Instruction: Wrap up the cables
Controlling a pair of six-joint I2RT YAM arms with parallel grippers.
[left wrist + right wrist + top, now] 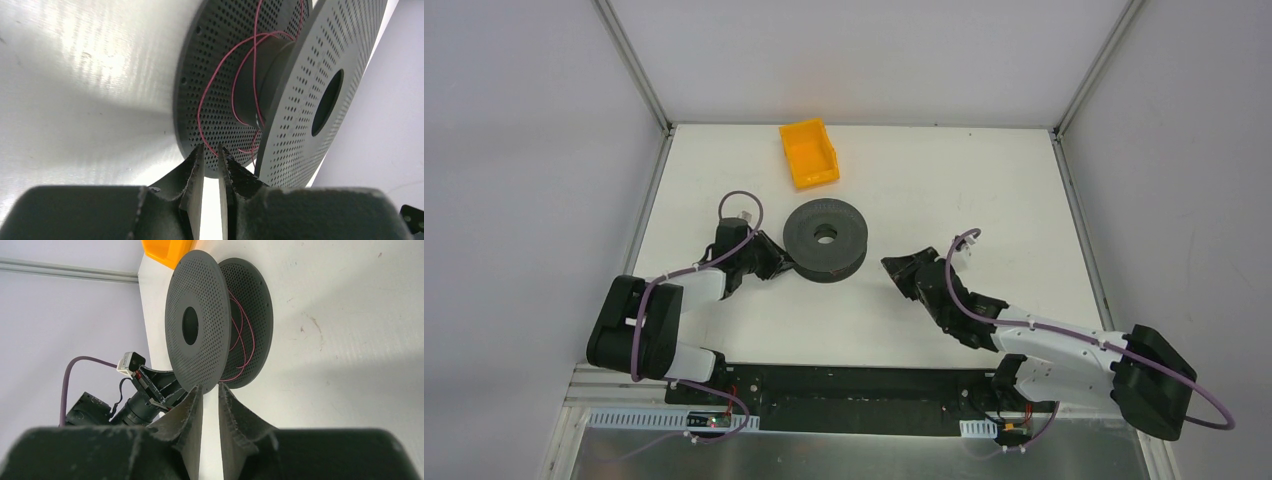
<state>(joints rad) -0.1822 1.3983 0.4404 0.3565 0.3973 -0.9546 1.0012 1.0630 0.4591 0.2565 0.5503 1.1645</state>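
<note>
The cables are seen as loose red loops around the hub of the grey spool, laid flat on the tabletop so that its groove can be reached sideways. The left pincer is held at the rim and the right pincer just off the opposite side. Both are narrowed to a slit, with nothing visibly gripped. Access is judged to be hindered by the flanges. An orange bin is set beyond.

I read the spool as matt dark grey plastic, its flanges perforated all over. The wire is thin, smooth and red. The table, upper left, has a soft sheen, perhaps laminate. The bin looks like orange plastic. My right fingers are grainy matt black.
</note>
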